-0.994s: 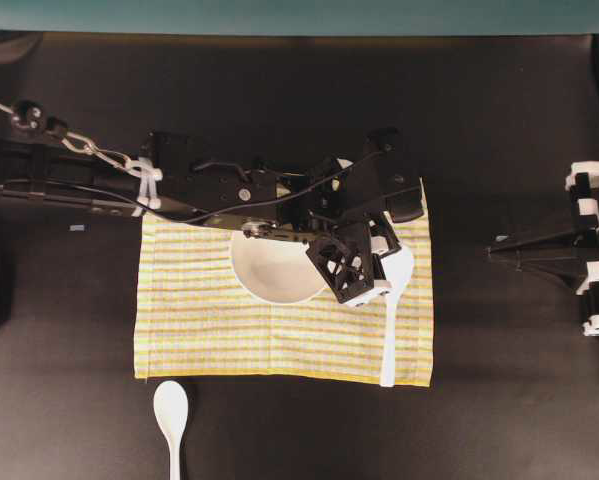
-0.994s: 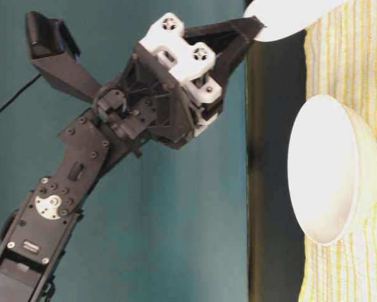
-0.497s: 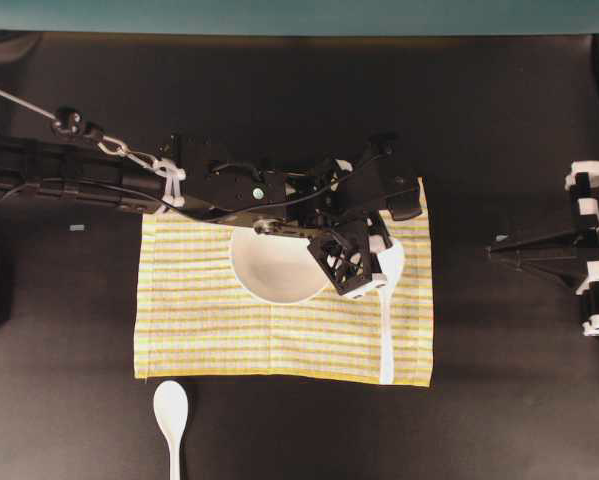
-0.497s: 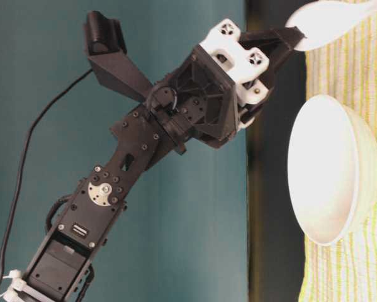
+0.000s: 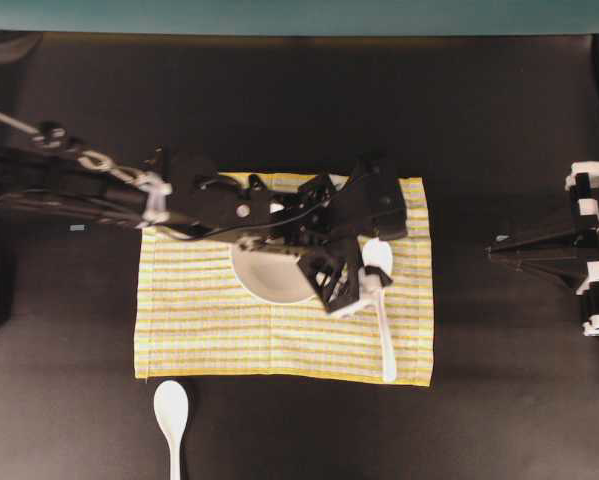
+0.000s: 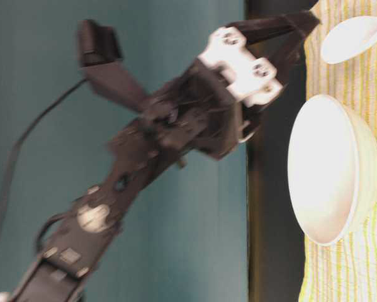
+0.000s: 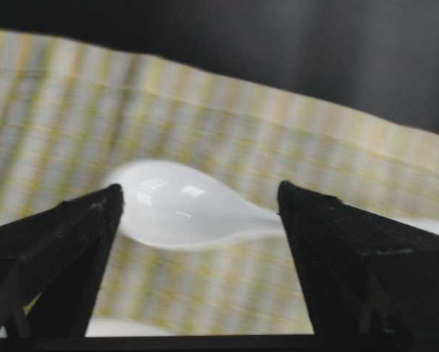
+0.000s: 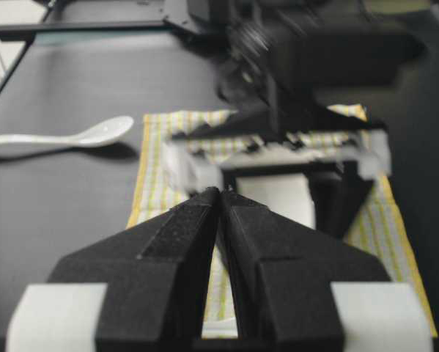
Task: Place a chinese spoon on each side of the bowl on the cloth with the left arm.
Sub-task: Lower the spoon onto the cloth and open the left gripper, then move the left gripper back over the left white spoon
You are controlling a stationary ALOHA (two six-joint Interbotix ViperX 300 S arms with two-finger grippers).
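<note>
- One Chinese spoon (image 5: 381, 300) lies on the striped cloth (image 5: 199, 320), just right of the white bowl (image 5: 269, 280); that side looks done.
- The second spoon (image 5: 171, 412) waits on the dark counter (image 5: 499, 120) below the cloth's left corner.
- The left claw (image 5: 351, 290) hovers over the laid spoon, jaws spread wide, holding nothing.
- The right claw (image 8: 220, 220) is pressed together, well apart.

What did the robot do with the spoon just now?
The left gripper opened and let go of the spoon, which now lies flat on the cloth beside the bowl. The bowl, the second spoon off the cloth and the shut right gripper stayed put.
</note>
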